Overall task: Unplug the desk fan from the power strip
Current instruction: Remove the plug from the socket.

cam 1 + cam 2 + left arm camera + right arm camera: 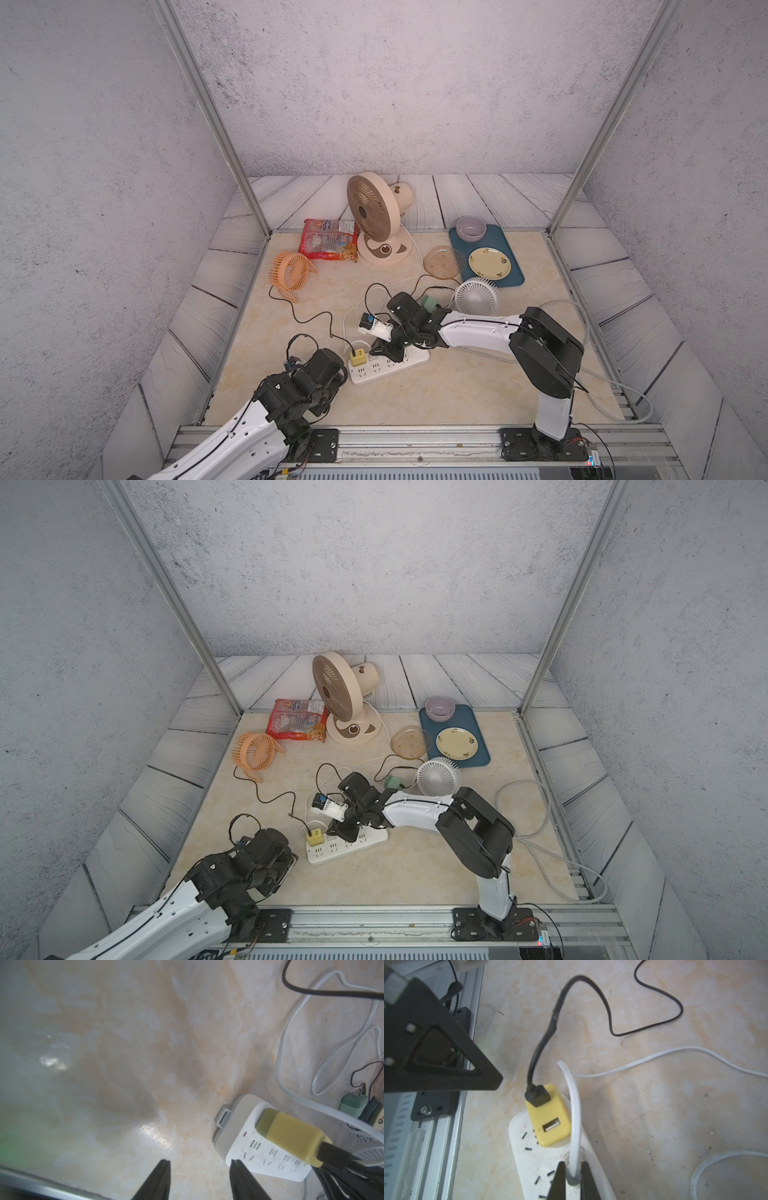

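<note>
Your right end effector (572,1167) is closed on the white plug (572,1182), low against the power strip (411,360) — so the pull can go straight out, I think. The strip lies on the tabletop (449,395) at 6 o'clock from the desk fan (374,214). Your left end effector (200,1162) hangs part open and empty at the strip's 8 o'clock — probably to hold it down.

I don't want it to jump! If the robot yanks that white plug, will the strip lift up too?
Maybe. The strip looks thin and light, and the left gripper hangs open near it, seemingly not pressing it down. It looks stiff, so the right gripper pulling the plug would likely tip it up whole.
</note>
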Controlling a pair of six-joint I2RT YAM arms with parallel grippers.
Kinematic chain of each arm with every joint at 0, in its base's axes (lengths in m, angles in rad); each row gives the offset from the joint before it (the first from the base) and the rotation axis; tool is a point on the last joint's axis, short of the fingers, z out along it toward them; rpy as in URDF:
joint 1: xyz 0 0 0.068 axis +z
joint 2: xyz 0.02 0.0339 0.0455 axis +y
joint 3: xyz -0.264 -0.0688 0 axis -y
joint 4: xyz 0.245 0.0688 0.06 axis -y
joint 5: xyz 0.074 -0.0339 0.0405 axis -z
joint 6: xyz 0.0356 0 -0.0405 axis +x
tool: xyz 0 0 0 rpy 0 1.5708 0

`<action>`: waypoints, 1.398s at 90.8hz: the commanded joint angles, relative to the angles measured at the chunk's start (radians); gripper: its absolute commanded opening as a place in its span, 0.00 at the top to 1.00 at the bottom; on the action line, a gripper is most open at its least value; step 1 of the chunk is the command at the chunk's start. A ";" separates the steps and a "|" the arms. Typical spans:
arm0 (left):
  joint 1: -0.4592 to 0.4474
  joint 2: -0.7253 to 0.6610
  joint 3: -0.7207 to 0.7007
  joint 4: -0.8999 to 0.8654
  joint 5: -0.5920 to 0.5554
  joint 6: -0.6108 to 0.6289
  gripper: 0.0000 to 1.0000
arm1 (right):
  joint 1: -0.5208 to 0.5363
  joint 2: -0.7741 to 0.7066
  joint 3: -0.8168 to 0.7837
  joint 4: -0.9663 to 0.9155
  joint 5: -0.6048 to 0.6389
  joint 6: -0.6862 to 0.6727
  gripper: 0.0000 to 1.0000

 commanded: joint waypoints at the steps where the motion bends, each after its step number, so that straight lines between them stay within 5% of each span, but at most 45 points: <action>1: 0.002 -0.011 0.018 -0.015 -0.012 -0.018 0.47 | 0.014 0.013 0.007 -0.003 0.004 -0.007 0.94; 60: 0.022 -0.002 0.041 0.056 -0.042 -0.032 0.47 | 0.022 0.048 0.058 0.115 0.331 0.325 1.00; 88: 0.139 0.127 0.041 0.335 0.061 0.087 0.44 | 0.029 0.050 0.053 0.087 0.337 0.334 1.00; 127: 0.160 0.287 -0.073 0.633 0.173 0.004 0.44 | 0.031 0.048 0.070 0.059 0.330 0.324 1.00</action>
